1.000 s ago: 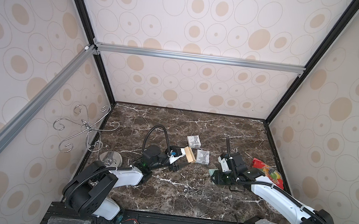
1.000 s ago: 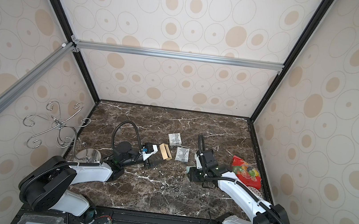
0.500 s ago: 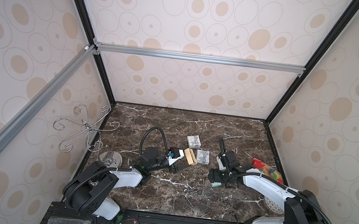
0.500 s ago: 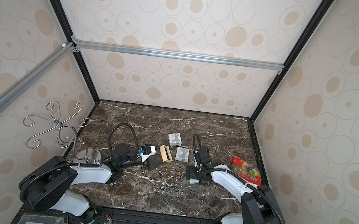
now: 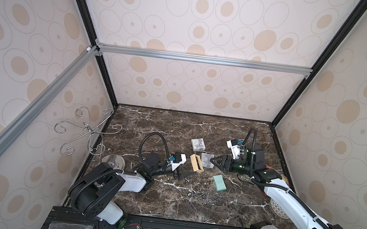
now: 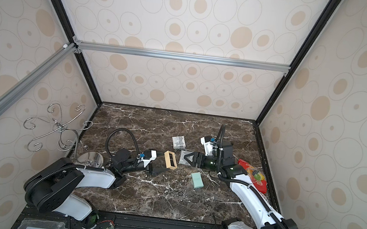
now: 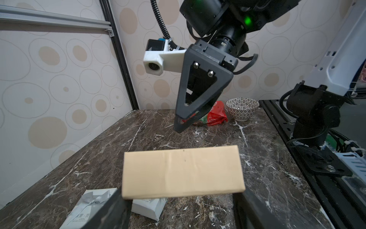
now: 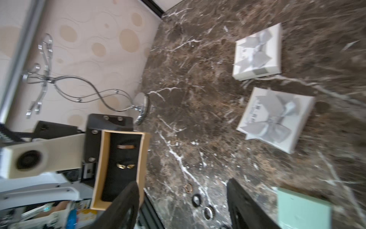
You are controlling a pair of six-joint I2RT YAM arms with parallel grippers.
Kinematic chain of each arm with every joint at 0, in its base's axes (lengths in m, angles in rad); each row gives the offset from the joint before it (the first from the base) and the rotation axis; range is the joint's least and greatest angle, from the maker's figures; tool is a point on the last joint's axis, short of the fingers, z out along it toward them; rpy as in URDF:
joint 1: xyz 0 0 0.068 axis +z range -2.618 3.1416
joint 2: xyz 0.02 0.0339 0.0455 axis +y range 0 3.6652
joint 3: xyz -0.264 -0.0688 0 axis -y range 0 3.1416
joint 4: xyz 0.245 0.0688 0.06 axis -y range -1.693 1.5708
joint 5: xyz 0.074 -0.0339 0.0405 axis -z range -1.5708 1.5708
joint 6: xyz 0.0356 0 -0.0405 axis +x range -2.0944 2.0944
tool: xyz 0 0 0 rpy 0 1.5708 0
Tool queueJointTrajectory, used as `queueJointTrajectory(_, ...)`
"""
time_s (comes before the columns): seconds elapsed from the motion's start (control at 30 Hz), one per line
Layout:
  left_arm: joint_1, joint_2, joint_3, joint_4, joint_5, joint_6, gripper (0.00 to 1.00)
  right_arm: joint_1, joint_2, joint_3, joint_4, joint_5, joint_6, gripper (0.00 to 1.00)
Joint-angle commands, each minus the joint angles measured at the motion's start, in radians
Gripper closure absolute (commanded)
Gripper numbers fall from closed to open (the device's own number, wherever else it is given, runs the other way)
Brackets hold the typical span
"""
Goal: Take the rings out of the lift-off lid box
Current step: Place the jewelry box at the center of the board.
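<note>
The left gripper (image 5: pixel 189 167) clamps the tan box (image 5: pixel 196 165) on its side; the right gripper (image 5: pixel 212 163) gapes empty beside it. We see several rings (image 5: pixel 196 195) out toward the front edge of the counter (image 5: pixel 176 128); others sit inside.

**Matt card on polished stone**

Glossy, white-veined marble look on the tabletop (image 5: pixel 166 203). Matt tan cardboard for the lift-off lid box (image 7: pixel 182 172), lined in soft black. Shiny metal rings (image 8: pixel 208 212); mirror-bright chrome wire stand (image 8: pixel 143 108). Smooth white paper gift boxes (image 8: pixel 275 119).
</note>
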Motion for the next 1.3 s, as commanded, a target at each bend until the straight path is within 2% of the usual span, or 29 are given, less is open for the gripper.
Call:
queueJointTrajectory(0.0,-0.011,0.005,0.019,0.056,0.024,-0.025,0.43,0.003,0.044,-0.013,0.181,-0.166,0.108,0.35)
queueJointTrajectory(0.13,-0.014,0.011,0.028,0.049,0.02,-0.023,0.43,0.016,0.074,0.007,0.175,-0.165,0.096,0.39)
queueJointTrajectory(0.3,-0.017,0.011,0.029,0.041,0.012,-0.016,0.43,0.067,0.132,0.054,0.108,-0.145,0.053,0.49)
queueJointTrajectory(0.63,-0.02,0.01,0.043,0.009,0.005,0.002,0.43,0.116,0.189,0.054,0.144,-0.143,0.067,0.62)
queueJointTrajectory(0.77,-0.021,0.031,0.077,-0.023,0.015,0.002,0.43,0.131,0.201,0.048,0.178,-0.157,0.081,0.7)
queueJointTrajectory(1.03,-0.031,0.003,0.1,-0.091,-0.006,0.035,0.43,0.133,0.24,0.052,0.211,-0.188,0.095,0.99)
queueJointTrajectory(1.27,-0.033,0.007,0.074,-0.056,-0.014,0.026,0.43,0.133,0.22,0.097,0.136,-0.179,0.051,1.0)
